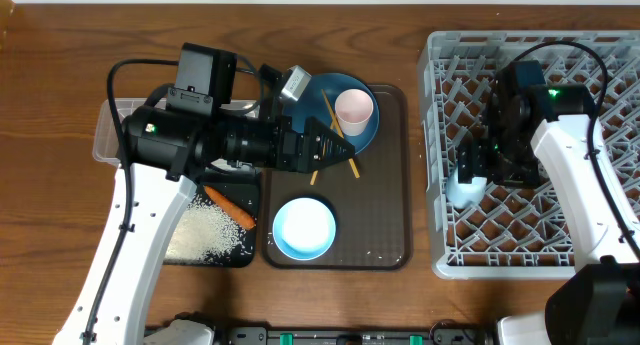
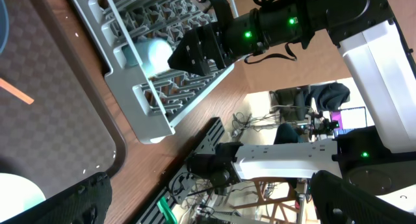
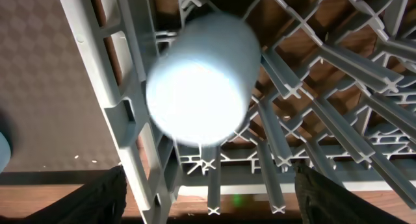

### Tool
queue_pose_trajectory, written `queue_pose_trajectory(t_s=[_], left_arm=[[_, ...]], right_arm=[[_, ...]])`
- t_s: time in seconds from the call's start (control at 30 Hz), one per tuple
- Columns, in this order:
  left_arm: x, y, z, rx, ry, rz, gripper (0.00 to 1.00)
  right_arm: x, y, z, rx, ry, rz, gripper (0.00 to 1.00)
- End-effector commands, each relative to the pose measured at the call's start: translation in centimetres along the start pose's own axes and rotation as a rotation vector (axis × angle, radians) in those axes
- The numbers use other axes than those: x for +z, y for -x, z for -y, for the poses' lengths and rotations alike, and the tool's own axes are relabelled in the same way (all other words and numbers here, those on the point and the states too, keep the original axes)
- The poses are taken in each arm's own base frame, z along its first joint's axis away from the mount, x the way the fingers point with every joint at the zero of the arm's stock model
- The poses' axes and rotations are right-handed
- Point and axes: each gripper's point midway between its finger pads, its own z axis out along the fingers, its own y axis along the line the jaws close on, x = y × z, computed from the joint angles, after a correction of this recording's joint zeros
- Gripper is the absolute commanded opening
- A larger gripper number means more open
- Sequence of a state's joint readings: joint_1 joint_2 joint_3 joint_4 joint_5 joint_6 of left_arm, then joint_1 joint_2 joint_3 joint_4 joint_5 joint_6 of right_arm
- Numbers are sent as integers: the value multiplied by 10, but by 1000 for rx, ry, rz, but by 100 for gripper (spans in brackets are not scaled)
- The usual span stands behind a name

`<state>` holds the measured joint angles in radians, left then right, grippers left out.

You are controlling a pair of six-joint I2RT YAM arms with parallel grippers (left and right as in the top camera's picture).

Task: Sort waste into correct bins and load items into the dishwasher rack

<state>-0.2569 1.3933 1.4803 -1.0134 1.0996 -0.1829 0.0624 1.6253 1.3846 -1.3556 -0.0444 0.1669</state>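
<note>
Two claws are mine, and both stand open. My right claw (image 1: 472, 168) hangs over the dishwasher rack (image 1: 440, 135), close to the rack's wall that faces the brown serving tray (image 1: 385, 215). Its fingers (image 3: 97, 198) are spread wide and touch nothing. Just past them the small light-blue cup (image 3: 201, 81) sits among the grey pegs of the rack, in the row along that wall. It is blurred in my wrist view, so I cannot tell whether it stands straight or leans.

My left claw (image 1: 325, 147) hovers above the brown serving tray at the near edge of the dark-blue plate (image 1: 325, 90), jaws wide and empty. On that plate rests the small pink cup (image 1: 354, 110), mouth up, and the wooden chopsticks (image 1: 333, 118) lie slanting off the plate's edge onto the tray, partly under my claw. The pale-blue bowl (image 1: 303, 228) sits on the same tray, nearer to me.

To the left of the serving tray, the black tray (image 1: 243, 192) holds the orange carrot (image 1: 232, 209) and the white rice (image 1: 205, 235). The clear box (image 1: 105, 135) lies behind it, mostly hidden by my left arm.
</note>
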Motion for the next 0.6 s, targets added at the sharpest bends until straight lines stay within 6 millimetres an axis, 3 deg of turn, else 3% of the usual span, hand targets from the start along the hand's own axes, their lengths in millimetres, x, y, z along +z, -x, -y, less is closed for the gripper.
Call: queue_pose_trajectory(t_s=[0.0,0.07,0.57], left_arm=[[0,1,-2,-1,-3,0,100],[0,1,-2,-1,-3,0,100],[0,1,-2,-1,-3,0,100]], right_arm=[[2,-1,-3,-25,-10,0,89],[2,0,-4,-25,-4,6,99],[2,0,-10,-25,28,5,99]])
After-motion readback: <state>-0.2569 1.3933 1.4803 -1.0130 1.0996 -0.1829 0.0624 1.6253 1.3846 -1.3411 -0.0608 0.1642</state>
